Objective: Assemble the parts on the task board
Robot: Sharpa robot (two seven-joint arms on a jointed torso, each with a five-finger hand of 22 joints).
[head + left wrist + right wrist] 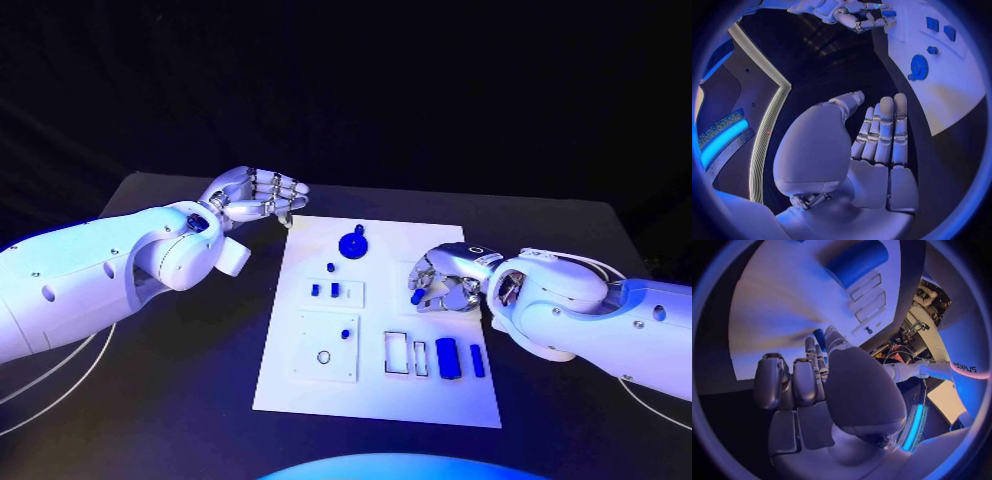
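Observation:
The white task board (378,395) lies in the middle of the black table. My right hand (444,280) hovers over the board's right side and pinches a small blue part (418,296) between thumb and fingertips. That hand (848,12) and its blue part (889,12) appear in the left wrist view too, and the part (820,337) peeks out past the fingers in the right wrist view. My left hand (260,195) is off the board by its far left corner, holding nothing; its fingers (882,130) lie straight side by side.
On the board sit a round blue piece (353,242), a tiny blue piece (330,267), two small blue pieces (325,290) in an oblong plate, and two blue bars (446,358) beside empty slots (395,355). A plate with a hole (329,345) lies near the left edge.

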